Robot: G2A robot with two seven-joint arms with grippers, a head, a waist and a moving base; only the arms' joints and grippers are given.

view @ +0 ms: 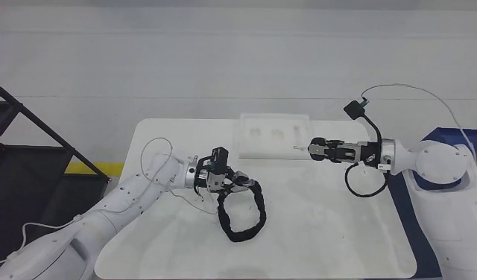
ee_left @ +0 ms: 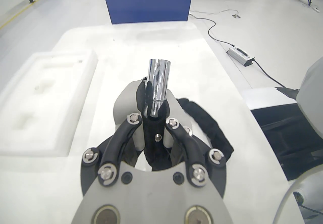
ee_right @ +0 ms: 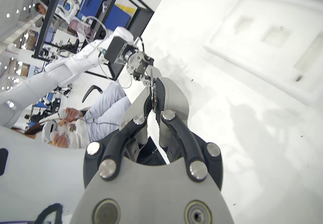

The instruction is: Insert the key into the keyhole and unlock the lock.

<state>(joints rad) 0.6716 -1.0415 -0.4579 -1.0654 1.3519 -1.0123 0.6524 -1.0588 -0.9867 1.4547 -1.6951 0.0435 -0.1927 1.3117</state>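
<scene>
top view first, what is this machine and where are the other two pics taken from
It is a two-armed robot at a table. The top view looks down from above its arms; the other two come from a camera on each wrist. The grasping part at each arm's tip is its end effector. The left end effector is shut on a lock, a chrome cylinder with a black cable loop. The right end effector pinches a key. A foam tray lies on the table.
</scene>
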